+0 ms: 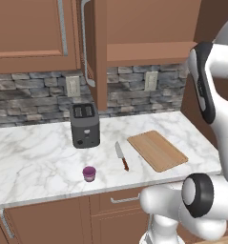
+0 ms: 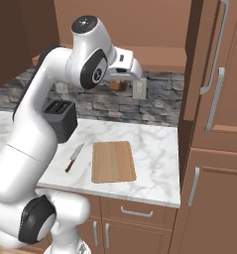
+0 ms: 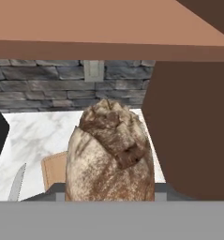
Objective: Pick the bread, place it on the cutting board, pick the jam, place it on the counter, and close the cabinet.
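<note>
The bread (image 3: 111, 154), a brown crusty lump with pale mottling, stands between my finger tips, and my gripper (image 3: 108, 192) is shut on it. From the right base, the gripper (image 2: 119, 82) hangs just below the cabinet's brown shelf, with the bread (image 2: 118, 85) in it, high above the counter (image 2: 154, 149). Below lies the tan cutting board (image 2: 113, 161) (image 1: 157, 150) (image 3: 53, 171), bare. The purple jam (image 1: 89, 173) stands on the counter (image 1: 34, 157) near its front edge. The cabinet door (image 1: 87, 43) stands open, edge-on.
A dark toaster (image 1: 84, 125) (image 2: 60, 119) stands left of the board, against the stone backsplash. A red-handled knife (image 1: 121, 156) (image 2: 74, 158) (image 3: 17, 183) lies between the toaster and the board. The open cabinet door (image 2: 209, 64) rises at the right.
</note>
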